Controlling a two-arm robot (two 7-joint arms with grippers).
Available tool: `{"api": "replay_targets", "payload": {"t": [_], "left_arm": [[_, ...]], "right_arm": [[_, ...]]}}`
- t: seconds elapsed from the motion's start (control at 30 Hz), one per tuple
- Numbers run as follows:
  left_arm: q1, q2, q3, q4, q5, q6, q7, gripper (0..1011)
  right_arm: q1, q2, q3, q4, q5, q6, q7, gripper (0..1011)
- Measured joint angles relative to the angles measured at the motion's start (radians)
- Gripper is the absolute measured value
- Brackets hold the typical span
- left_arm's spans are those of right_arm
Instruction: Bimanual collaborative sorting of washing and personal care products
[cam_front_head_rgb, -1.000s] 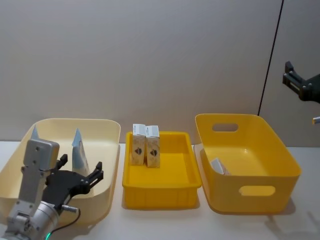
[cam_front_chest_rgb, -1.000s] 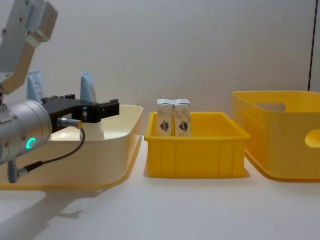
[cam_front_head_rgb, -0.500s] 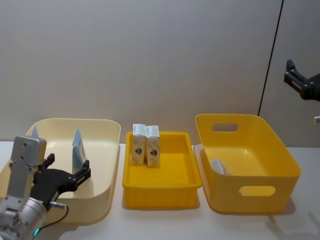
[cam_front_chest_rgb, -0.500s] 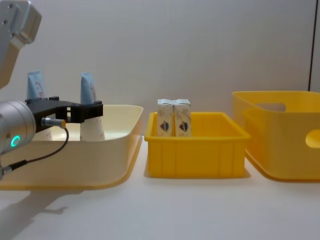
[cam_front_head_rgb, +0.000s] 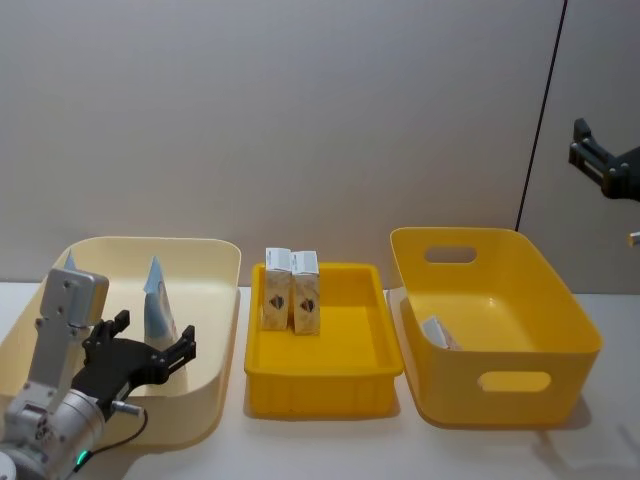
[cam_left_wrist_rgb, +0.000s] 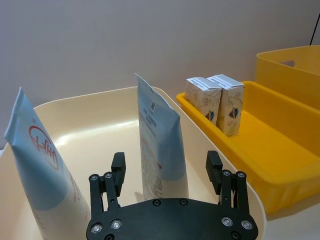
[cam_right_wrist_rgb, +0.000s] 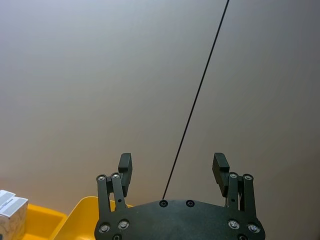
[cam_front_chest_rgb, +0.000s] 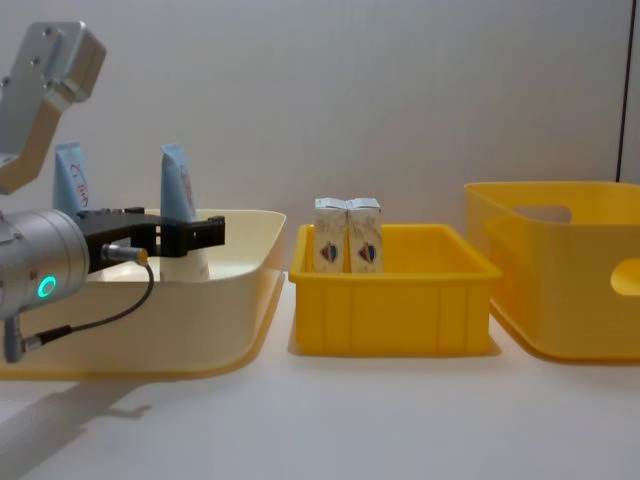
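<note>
Light-blue tube (cam_left_wrist_rgb: 157, 140) in bin (cam_front_head_rgb: 150, 243): left gripper (cam_left_wrist_rgb: 166, 161) edged closer; right gripper (cam_right_wrist_rgb: 172, 162) stayed high; both fingers (cam_left_wrist_rgb: 118, 166) spread, empty.

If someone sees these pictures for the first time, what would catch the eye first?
The open left gripper stands low in front of a light-blue upright plastic tube in the cream plastic bin on the left. Two small cream cardboard cartons stand side by side at the back left of the shallow yellow plastic tray in the middle. The right gripper hangs open high at the right edge, far up from the deep yellow plastic bin.
</note>
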Motion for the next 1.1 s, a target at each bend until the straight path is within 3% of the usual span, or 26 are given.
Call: {"api": "replay_targets", "payload": {"t": [0.4,0.87,1.1], "left_arm": [[-0.051,0.001,0.007,0.075,0.008,0.005,-0.050,1003],[-0.076,0.001,0.008,0.111,0.016,0.004,-0.071,1003],[-0.081,0.001,0.008,0.118,0.017,0.003,-0.075,871]], "right_arm": [[0.000,0.000,0.000,-0.001,0.000,0.000,0.000,1001],[0.000,0.000,0.000,0.000,0.000,0.000,0.000,1001],[0.000,0.000,0.000,0.000,0.000,0.000,0.000,1001]]}}
